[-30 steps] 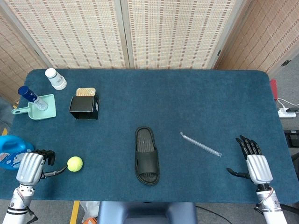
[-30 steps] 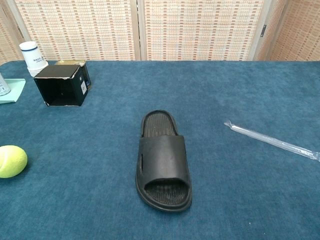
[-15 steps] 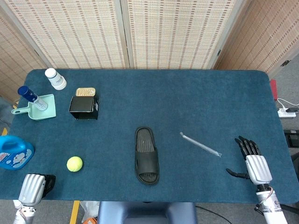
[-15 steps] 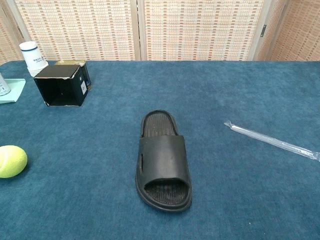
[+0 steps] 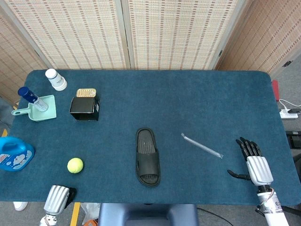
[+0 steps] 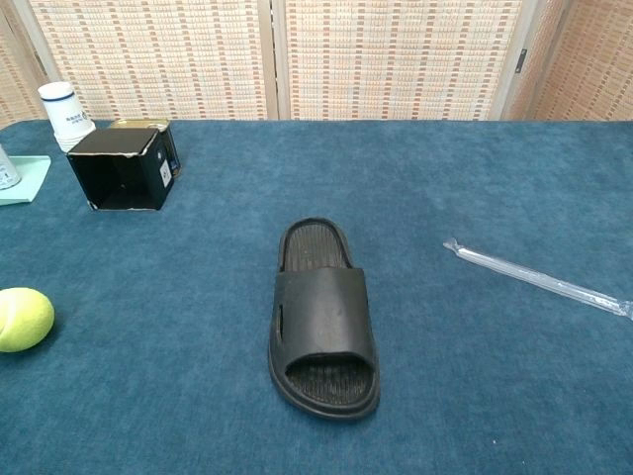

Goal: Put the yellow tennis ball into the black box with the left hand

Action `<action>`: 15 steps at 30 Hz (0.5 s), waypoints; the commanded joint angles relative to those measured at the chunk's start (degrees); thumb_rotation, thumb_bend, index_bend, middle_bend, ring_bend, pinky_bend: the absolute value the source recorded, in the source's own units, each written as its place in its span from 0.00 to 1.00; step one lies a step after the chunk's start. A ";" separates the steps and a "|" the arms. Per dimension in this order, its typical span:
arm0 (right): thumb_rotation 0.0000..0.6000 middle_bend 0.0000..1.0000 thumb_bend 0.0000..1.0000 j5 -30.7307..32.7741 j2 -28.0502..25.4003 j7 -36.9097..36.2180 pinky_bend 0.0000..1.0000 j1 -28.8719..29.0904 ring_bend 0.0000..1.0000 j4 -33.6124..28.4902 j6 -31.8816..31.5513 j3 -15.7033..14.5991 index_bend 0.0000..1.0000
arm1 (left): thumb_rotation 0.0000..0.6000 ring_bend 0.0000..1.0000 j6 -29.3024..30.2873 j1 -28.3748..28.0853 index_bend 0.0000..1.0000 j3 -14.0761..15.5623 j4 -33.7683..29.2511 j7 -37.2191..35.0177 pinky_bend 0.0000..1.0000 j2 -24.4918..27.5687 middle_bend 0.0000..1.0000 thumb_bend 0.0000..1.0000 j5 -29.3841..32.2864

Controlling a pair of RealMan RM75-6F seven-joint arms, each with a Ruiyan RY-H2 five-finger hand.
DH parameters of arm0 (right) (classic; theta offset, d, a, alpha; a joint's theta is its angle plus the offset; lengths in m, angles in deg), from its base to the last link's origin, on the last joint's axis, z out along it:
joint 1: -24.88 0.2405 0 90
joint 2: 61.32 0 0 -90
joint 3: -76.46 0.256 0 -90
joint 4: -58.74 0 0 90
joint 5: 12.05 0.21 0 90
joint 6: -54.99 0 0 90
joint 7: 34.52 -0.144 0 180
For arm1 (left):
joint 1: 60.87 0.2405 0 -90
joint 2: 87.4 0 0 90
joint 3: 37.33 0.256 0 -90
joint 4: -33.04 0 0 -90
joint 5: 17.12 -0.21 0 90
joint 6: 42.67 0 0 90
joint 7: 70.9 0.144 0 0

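The yellow tennis ball [image 5: 75, 165] lies on the blue table near the front left, also seen at the left edge of the chest view as the ball [image 6: 22, 319]. The black box [image 5: 84, 108] stands behind it on its side, and the chest view shows the box [image 6: 124, 168] with its opening facing forward. My left hand [image 5: 57, 200] is over the table's front edge, in front of the ball and apart from it; only its silver back shows and its fingers are mostly hidden. My right hand [image 5: 254, 162] rests at the front right, fingers spread, holding nothing.
A black slipper [image 5: 148, 157] lies mid-table and a clear straw [image 5: 202, 145] lies to its right. At the left are a stack of white paper cups, a gold tin [image 5: 86, 92] behind the box, a teal dustpan [image 5: 40, 106] holding a blue bottle, and a blue detergent bottle [image 5: 14, 154].
My left hand has drawn back from beside the ball, toward me and to the right, ending over the table's front edge. The ball and my right hand have stayed put.
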 commanded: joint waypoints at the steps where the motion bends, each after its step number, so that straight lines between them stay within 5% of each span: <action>1: 1.00 0.00 0.00 0.00 -0.07 -0.26 0.00 -0.05 0.00 -0.01 -0.12 0.03 0.00 | 1.00 1.00 -1.36 -1.41 1.00 -1.42 -1.02 0.85 1.00 -0.09 1.00 0.70 0.92; 15: 1.00 0.00 0.00 0.27 -0.10 -0.21 0.00 0.14 0.00 0.12 0.32 0.08 0.00 | 1.00 1.00 -6.42 -4.36 1.00 -2.01 -7.51 7.16 1.00 1.35 1.00 0.69 1.69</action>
